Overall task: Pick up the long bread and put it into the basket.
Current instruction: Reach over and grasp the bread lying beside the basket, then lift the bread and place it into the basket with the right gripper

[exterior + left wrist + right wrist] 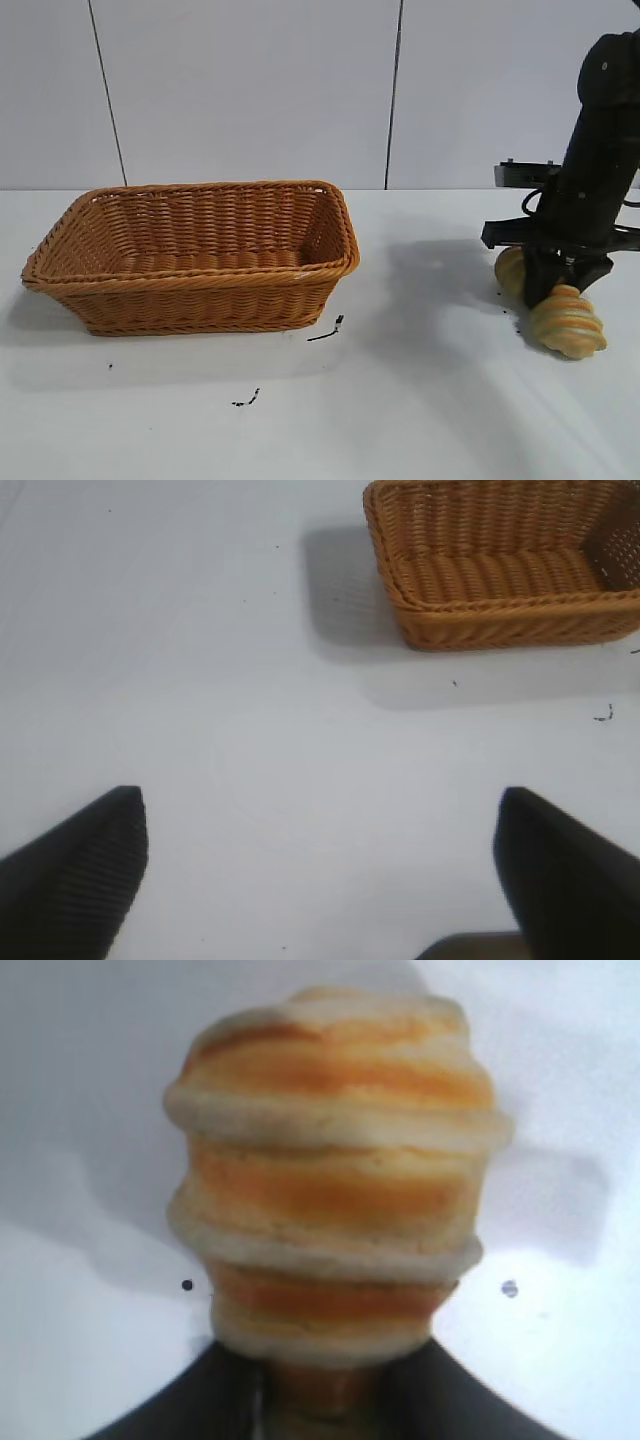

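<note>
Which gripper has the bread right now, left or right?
The right gripper, pointing down and clamped on the long bread. The left gripper stands open over bare table, away from the basket.

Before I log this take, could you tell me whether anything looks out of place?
Only small dark scraps on the table in front of the basket. The long bread sits tilted in the right end effector.
</note>
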Controlling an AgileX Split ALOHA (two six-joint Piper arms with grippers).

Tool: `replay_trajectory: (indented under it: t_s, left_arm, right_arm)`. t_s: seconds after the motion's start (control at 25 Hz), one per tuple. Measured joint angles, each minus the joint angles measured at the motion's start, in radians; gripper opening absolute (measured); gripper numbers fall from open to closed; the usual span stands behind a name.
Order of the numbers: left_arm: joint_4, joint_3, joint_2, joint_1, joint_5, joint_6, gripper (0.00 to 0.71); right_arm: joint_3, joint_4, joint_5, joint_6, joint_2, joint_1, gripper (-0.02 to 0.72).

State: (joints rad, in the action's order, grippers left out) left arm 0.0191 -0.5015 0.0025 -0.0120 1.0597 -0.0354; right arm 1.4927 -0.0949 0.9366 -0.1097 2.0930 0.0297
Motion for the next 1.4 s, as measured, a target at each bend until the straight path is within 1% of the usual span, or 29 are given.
replay_trajectory:
  t_s: [0.32,0.48,0.56,0.68,0.84,1.04,1.16,1.32,1.4]
  left_arm:
    - [0.0,0.0,0.0,0.0,0.0,0.0,0.693]
    - [0.0,0.0,0.0,0.0,0.0,0.0,0.693]
    - [0.0,0.0,0.0,0.0,0.0,0.0,0.693]
    - [0.0,0.0,0.0,0.0,0.0,0.0,0.693]
    - [0.0,0.0,0.0,0.0,0.0,0.0,0.693]
    - [0.0,0.0,0.0,0.0,0.0,0.0,0.693]
    - [0.0,0.0,0.0,0.0,0.0,0.0,0.693]
    - [0.0,0.0,0.0,0.0,0.0,0.0,0.693]
    - [0.0,0.0,0.0,0.0,0.0,0.0,0.693]
  right_arm:
    - [0.21,0.002,0.204,0.0,-0.086,0.0,0.139]
    - [0.315,-0.001,0.26,0.0,-0.086,0.0,0.13]
    - [0.355,-0.002,0.267,-0.004,-0.087,0.003,0.128]
    - [0.404,-0.001,0.269,-0.03,-0.087,0.031,0.128]
    - [0.484,-0.002,0.272,-0.054,-0.068,0.111,0.128]
    - [0.611,-0.002,0.273,-0.071,0.006,0.244,0.128]
    - [0.686,-0.002,0.273,-0.12,0.057,0.33,0.128]
    - [0.756,-0.004,0.256,-0.229,0.114,0.439,0.128]
    - [0.766,-0.005,0.229,-0.287,0.139,0.486,0.128]
